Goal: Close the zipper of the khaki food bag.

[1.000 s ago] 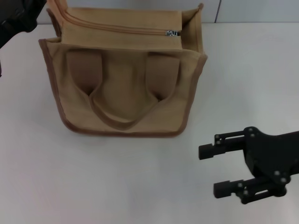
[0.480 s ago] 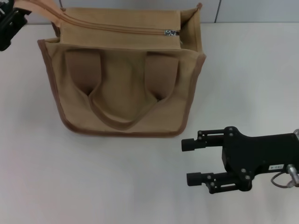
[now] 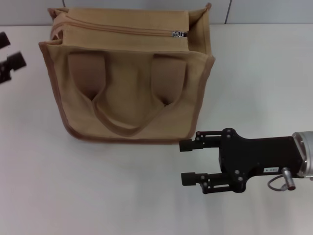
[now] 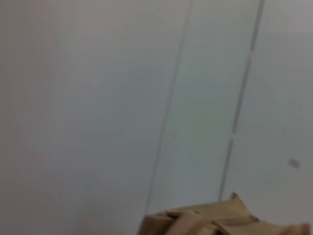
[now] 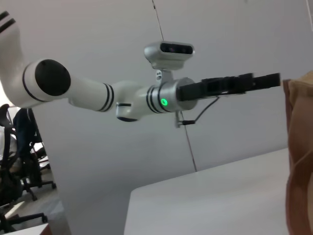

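Note:
The khaki food bag (image 3: pixel 127 88) stands at the back middle of the white table, handles facing me. Its zipper (image 3: pixel 117 28) runs along the top panel, with the silver pull (image 3: pixel 179 34) at the right end of the track. My left gripper (image 3: pixel 7 51) is open and empty at the left edge of the head view, apart from the bag's left side. My right gripper (image 3: pixel 188 161) is open and empty, low over the table just in front of the bag's lower right corner. The bag's top (image 4: pixel 215 220) shows in the left wrist view. The right wrist view shows the bag's edge (image 5: pixel 299 147) and the left gripper (image 5: pixel 244 83).
The white table (image 3: pixel 98 196) stretches in front of and beside the bag. A grey panelled wall (image 3: pixel 264 10) runs behind the table. Office chairs (image 5: pixel 19 161) stand off the table in the right wrist view.
My left gripper has drawn away from the bag's top left corner, moving left and down. My right gripper has moved left, closer to the bag's lower right corner. The bag's top left has settled.

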### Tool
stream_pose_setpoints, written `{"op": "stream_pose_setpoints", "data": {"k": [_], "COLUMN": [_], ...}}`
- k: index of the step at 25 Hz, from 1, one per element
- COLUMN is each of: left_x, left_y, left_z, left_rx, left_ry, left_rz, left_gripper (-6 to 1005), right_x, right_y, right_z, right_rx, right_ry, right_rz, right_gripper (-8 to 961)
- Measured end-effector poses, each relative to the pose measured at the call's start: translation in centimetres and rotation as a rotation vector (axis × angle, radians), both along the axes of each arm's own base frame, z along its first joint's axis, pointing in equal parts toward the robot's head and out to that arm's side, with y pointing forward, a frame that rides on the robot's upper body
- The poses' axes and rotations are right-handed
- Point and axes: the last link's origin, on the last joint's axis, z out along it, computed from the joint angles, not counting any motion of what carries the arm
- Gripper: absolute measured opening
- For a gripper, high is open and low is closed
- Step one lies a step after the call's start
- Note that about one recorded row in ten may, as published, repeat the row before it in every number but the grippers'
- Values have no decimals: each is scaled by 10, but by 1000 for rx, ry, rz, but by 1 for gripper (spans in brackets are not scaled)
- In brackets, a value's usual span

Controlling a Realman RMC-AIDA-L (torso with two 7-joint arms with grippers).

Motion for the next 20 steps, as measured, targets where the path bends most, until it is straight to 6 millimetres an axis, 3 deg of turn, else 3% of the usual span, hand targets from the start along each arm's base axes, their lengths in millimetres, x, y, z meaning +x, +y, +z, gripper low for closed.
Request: {"op": "stream_pose_setpoints", "data": {"k": [4, 8, 15, 20], "left_x": [5, 12, 14, 12], "left_y": [-16, -30, -43, -45], "left_z": [-2, -32, -70, -82], "left_rx": [-58, -212, -333, -352], "left_ry": [50, 97, 109, 123], "left_rz": [-111, -222, -265, -245], "left_gripper": [764, 808, 807, 802], "right_x": [-1, 0, -1, -3], "right_y": [1, 1, -1, -2], "right_z": [-6, -10, -14, -19], "right_rx": [20, 55, 98, 111], "right_ry": [4, 13, 30, 34], "right_rz": [5, 11, 58, 92], "right_gripper": [740, 746, 758, 804]}}
